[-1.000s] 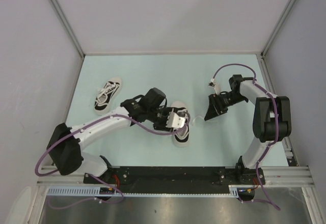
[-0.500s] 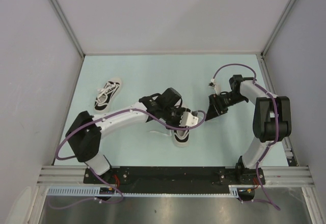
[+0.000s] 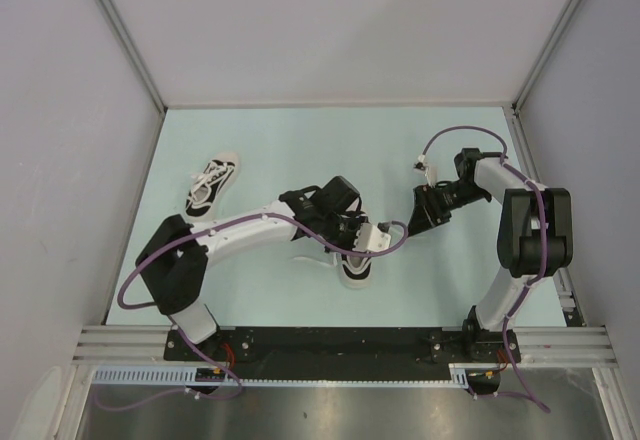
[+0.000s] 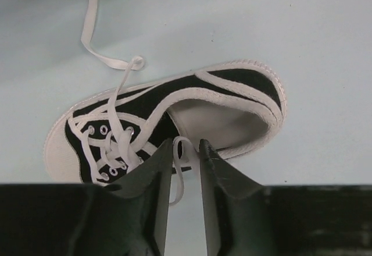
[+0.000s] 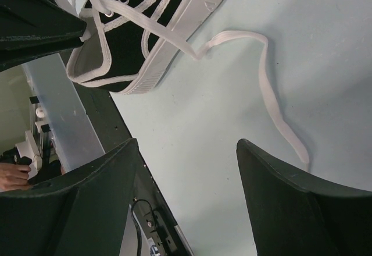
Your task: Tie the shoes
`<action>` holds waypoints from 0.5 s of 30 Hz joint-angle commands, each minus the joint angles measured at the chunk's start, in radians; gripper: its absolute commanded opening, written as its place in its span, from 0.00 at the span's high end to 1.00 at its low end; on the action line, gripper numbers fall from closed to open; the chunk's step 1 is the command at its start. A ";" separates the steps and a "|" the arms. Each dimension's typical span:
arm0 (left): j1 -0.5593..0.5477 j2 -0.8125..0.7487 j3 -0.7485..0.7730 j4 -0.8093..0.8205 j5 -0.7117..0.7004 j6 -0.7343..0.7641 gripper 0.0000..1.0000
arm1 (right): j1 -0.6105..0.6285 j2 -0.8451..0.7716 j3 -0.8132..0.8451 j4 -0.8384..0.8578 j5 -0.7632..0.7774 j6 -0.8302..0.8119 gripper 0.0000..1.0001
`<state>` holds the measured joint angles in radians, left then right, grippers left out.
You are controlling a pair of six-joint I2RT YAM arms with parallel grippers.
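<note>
My left gripper has swung across the centre shoe and is narrowing round a lace without pinching it yet, the right gripper hangs wide and empty nearby, and the other shoe lies well apart, so tying has barely begun.

- The far shoe lies at the left of the counter, well apart from the other shoe.
- The near shoe lies near the counter's middle, closer to the arm bases.
- The left gripper is at the near shoe's side, with a lace loop between its fingers.
- A loose lace end trails on the counter, right of the near shoe.
- The right gripper is right of the near shoe and farther back, apart from it.
</note>
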<state>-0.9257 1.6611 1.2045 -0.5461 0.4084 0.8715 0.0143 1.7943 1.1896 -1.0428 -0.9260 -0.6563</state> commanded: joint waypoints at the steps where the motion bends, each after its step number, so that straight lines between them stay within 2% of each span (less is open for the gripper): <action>1: -0.009 0.006 0.026 0.002 -0.006 0.020 0.75 | -0.002 0.005 0.019 -0.013 -0.031 -0.017 0.26; 7: -0.009 -0.012 0.053 -0.018 0.024 0.021 1.00 | 0.001 0.004 0.018 -0.010 -0.036 -0.008 0.26; 12: 0.030 -0.115 -0.023 0.108 0.162 -0.057 1.00 | 0.009 -0.003 0.019 -0.010 -0.045 0.003 0.25; 15: 0.065 -0.155 -0.074 0.241 0.202 -0.233 1.00 | 0.015 -0.001 0.019 0.003 -0.051 0.018 0.25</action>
<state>-0.9058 1.6024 1.1713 -0.4820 0.4900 0.8223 0.0189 1.7943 1.1896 -1.0424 -0.9379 -0.6540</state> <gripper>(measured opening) 0.006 0.750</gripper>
